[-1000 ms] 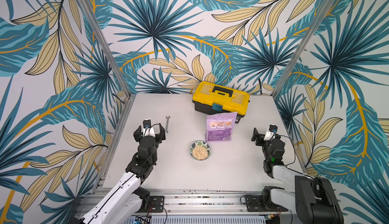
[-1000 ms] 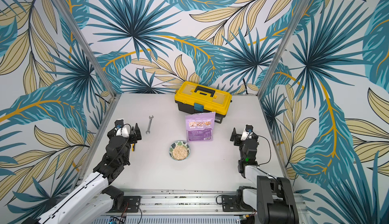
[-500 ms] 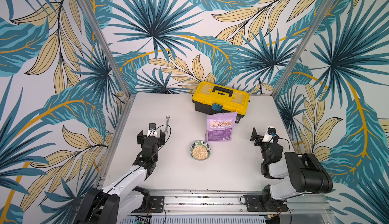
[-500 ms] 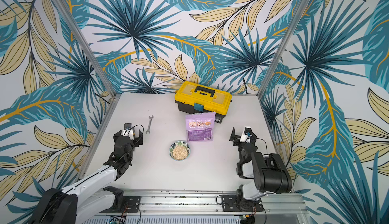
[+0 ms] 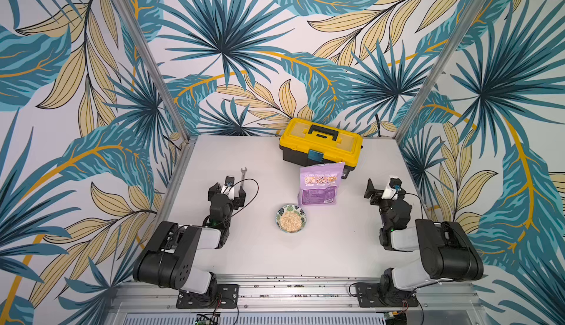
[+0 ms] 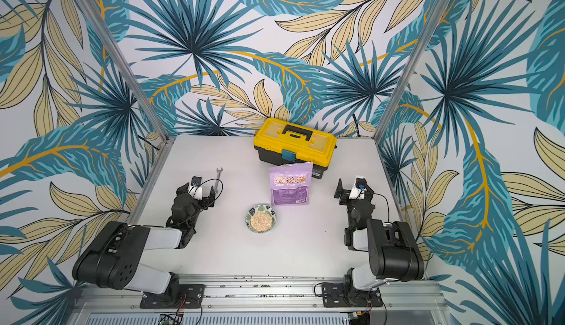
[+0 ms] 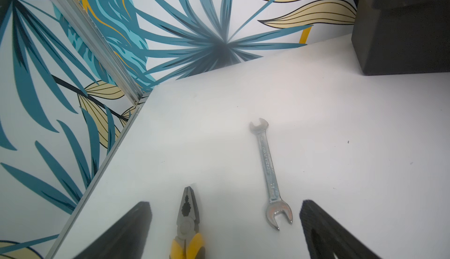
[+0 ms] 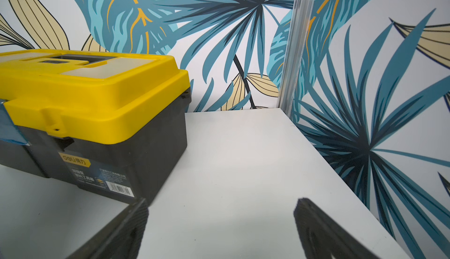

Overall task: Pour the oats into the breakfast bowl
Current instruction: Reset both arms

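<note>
The oats (image 5: 290,221) fill the breakfast bowl (image 5: 300,211), which sits on the grey counter (image 5: 336,247) roughly midway between the two arms, in both top views (image 6: 270,210). The bowl lies well apart from either claw and a little nearer the counter's front edge than their tips. Just behind it, slightly towards the robot's right, the lilac pouch (image 5: 319,184) stands upright in front of the yellow-and-black toolbox (image 5: 321,141); whether the pouch touches the toolbox cannot be told.

The left claw (image 5: 227,192) is on the robot's left side of the bowl, with its jaws spread wide and nothing held. The left wrist view shows its two dark fingers far apart (image 7: 225,221), with a pair of yellow-handled pliers (image 7: 187,221) and a steel wrench (image 7: 267,170) lying flat on the counter between them — neither is gripped.

The right claw (image 5: 383,190) is on the other side, near the pouch but clear of it, and level with the pouch rather than the bowl. It too gapes fully and has hold of nothing — the right wrist view shows only bare counter between its fingers (image 8: 222,217), with the toolbox ahead to one side.
</note>
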You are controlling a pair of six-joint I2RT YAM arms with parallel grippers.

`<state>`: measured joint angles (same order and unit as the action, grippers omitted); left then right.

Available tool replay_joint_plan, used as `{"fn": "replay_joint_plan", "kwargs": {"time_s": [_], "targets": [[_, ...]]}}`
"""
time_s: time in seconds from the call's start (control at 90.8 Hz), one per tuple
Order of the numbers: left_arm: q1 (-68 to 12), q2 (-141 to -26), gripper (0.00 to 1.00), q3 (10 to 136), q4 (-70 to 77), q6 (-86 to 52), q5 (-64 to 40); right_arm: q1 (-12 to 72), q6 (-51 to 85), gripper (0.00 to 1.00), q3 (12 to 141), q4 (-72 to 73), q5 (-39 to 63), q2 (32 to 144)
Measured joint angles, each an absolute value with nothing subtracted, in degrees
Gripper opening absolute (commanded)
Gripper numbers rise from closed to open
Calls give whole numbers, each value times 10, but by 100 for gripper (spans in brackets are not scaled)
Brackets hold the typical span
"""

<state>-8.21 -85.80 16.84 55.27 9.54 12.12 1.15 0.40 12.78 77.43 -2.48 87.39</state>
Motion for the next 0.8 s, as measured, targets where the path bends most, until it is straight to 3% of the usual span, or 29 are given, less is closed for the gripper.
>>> {"fn": "replay_joint_plan", "kwargs": {"time_s": [0.286,0.804], "targets": [[-29,-894,100,195,567,55,67,11,4,99,128,774,-25,874],[-26,-894,100,204,565,40,61,11,4,99,128,774,-25,874]]}}
